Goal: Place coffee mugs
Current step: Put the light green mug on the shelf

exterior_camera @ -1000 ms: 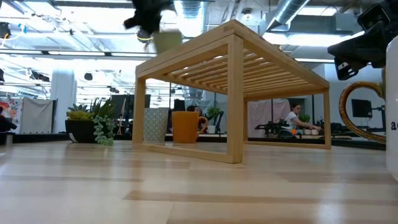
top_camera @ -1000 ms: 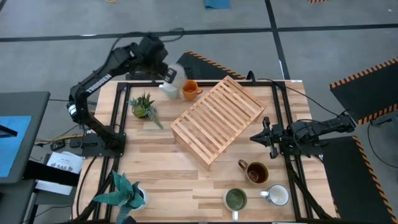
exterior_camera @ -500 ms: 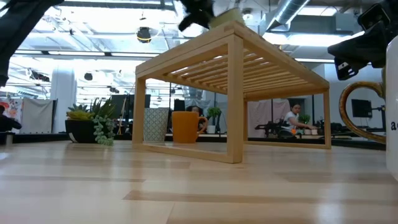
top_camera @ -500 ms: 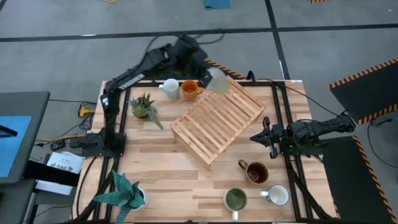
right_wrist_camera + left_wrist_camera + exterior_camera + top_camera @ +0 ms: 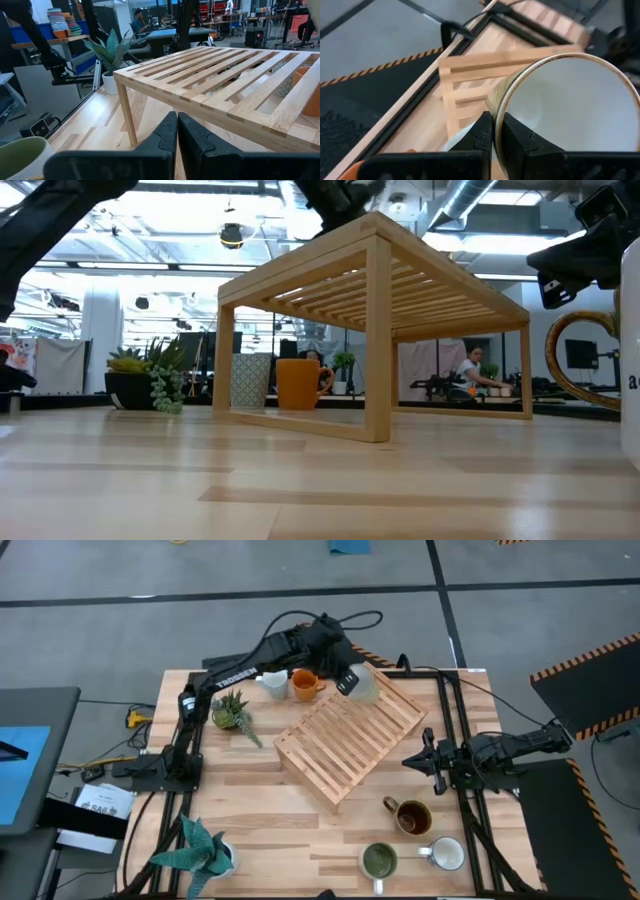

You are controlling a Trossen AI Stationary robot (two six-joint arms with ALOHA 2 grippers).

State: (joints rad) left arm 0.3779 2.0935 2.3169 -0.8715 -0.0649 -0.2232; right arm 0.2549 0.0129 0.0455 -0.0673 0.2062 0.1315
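My left gripper (image 5: 345,675) is shut on a cream-white mug (image 5: 362,687) over the far corner of the slatted wooden rack (image 5: 350,730). On the table behind the rack's far-left side stand a pale bluish-white mug (image 5: 272,682) and an orange mug (image 5: 305,685). Near the table's near right corner stand a dark brown mug (image 5: 410,817), a mug with a green inside (image 5: 379,861) and a white mug (image 5: 445,854). My right gripper (image 5: 412,760) waits shut at the right, level with the rack. My left gripper pinches the cream-white mug by its rim (image 5: 496,107), one finger (image 5: 515,137) inside the cup and the other finger (image 5: 481,132) outside. The mug's mouth faces back along the fingers. Whether its base touches the rack's slats I cannot tell.
A small potted plant (image 5: 232,712) stands left of the rack, and another plant (image 5: 200,848) at the near left corner. Black frame rails (image 5: 452,720) run along the table's left and right sides. Bare wood lies between the rack and the near mugs.
My left gripper has carried the cream-white mug from above the table's far left, over the bluish-white and orange mugs, toward the right and a little nearer, so that it now hangs over the rack's far corner. The arm has swung and stretched out with it.
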